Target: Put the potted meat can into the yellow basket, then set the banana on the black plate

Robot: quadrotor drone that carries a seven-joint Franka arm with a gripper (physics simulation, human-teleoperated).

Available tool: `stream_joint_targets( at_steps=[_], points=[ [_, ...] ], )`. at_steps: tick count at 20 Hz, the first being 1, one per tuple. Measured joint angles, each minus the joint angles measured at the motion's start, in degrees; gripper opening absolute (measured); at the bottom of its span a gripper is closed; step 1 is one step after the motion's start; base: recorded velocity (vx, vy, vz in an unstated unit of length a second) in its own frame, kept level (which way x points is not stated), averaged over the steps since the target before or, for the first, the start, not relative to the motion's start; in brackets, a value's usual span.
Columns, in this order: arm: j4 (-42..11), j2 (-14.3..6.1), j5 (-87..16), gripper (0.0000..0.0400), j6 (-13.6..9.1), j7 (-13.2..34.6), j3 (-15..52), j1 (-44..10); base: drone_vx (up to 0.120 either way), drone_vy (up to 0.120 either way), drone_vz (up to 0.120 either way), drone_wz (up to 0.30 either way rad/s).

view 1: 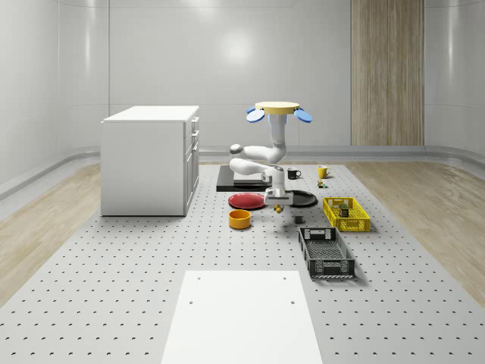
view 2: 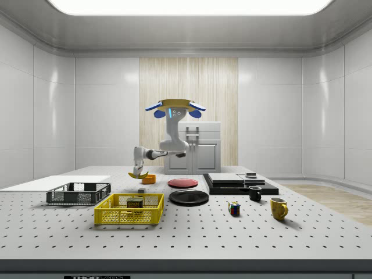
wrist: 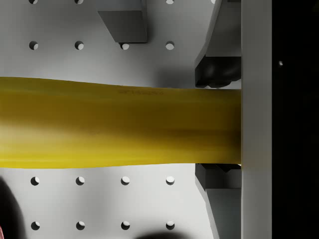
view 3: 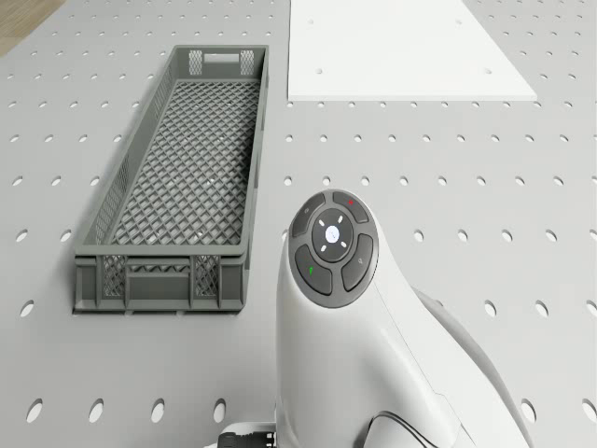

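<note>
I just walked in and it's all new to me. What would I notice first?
The drone hovers above the table, its gripper holding a banana by the black plate. A can sits in the yellow basket.

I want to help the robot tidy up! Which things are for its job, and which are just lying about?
For the job: banana, gripped in the tool below the hovering drone; black plate; potted meat can, already in the yellow basket.

Just lying about: red plate, orange bowl, grey crate, black mug, yellow mug, cube, white cabinet.
</note>
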Motion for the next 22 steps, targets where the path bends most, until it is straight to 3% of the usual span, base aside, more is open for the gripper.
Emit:
stream_joint_targets(
  at_steps=[7, 22],
  points=[
    [-0.2, -0.1, 0.7, 0.0202, -0.1, 0.1, 0.7, 0.0, -0.120, 0.120, 0.086, 0.000],
    [-0.2, -0.5, 1.0, 0.0202, 0.1, 0.2, 0.9, -0.1, -0.120, 0.120, 0.000, 0.000]
  ],
)
